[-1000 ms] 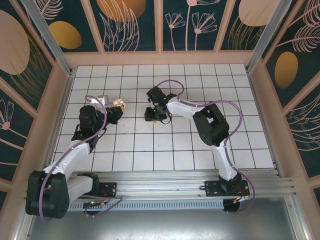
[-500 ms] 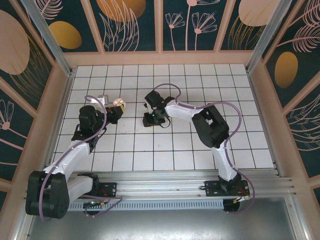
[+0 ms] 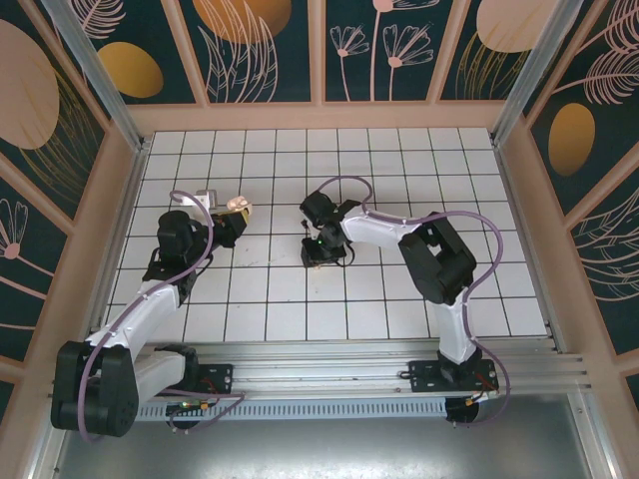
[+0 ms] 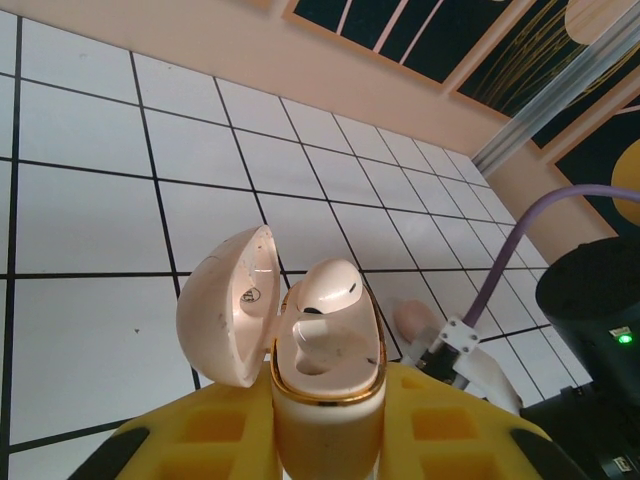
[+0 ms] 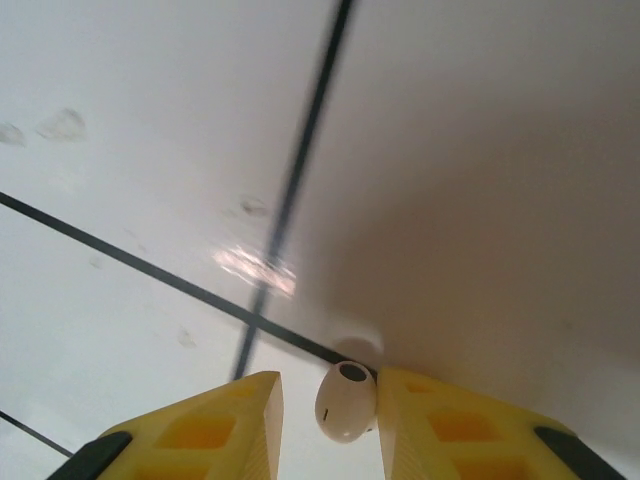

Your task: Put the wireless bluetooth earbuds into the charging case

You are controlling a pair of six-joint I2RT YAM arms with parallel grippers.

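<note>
Markings: the lid (image 4: 228, 310) of the charging case (image 4: 322, 425) carries a small dark mark on its inner face, too small to read. A thin gold band rims the base.

Case position: bottom centre of the left wrist view. In the overhead view it sits at the upper left of the white grid table (image 3: 399, 299). It stands upright, mouth up. The lid is swung open to frame left, its hollow facing right. The mouth is oval, with its long axis running up the frame.

Left gripper (image 4: 328, 440): clamped on the case base, one yellow finger on each side.

Seated earbud (image 4: 325, 290): lies in the mouth, its rounded head across the top end.

Second earbud (image 5: 346, 400): bottom centre of the right wrist view, between the fingers of the right gripper (image 5: 328, 395). It is oval, its long axis near vertical, with a dark round port at the upper end. It touches the frame-right finger, and a sliver of tile shows beside the other. The fingers are narrowly apart; I cannot tell whether they clamp it. Overhead, this gripper sits near the table's centre, well apart from the case.
</note>
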